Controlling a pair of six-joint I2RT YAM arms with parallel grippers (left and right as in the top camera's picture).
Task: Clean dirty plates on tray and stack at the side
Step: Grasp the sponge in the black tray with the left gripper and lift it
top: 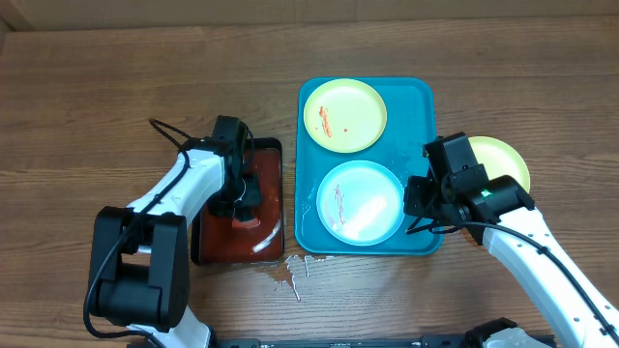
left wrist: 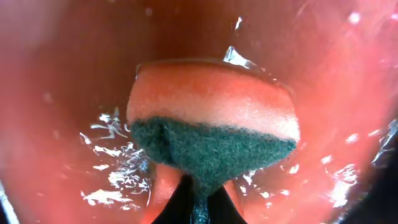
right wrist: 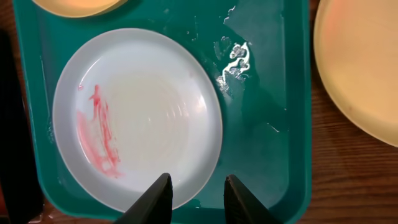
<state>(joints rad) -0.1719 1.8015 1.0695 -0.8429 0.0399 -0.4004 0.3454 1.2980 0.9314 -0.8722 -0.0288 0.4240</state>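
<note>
The turquoise tray (top: 426, 97) holds a yellow-green rimmed plate (top: 344, 114) at the back and a light blue rimmed plate (top: 361, 202) at the front, both with reddish smears. A third plate (top: 508, 159), yellow-green, lies on the table right of the tray, partly under my right arm. My right gripper (right wrist: 198, 193) hovers open over the near right rim of the blue plate (right wrist: 137, 118), one finger above the plate and one above the tray (right wrist: 267, 124). My left gripper (left wrist: 199, 202) is shut on a wet sponge (left wrist: 211, 118), green scouring side toward the fingers.
A black tray with reddish-brown liquid inside (top: 269, 184) stands left of the turquoise tray, with my left gripper (top: 244, 198) down in it. Spilled water (top: 295, 271) streaks the wood in front. Water droplets (right wrist: 236, 59) lie on the turquoise tray's floor.
</note>
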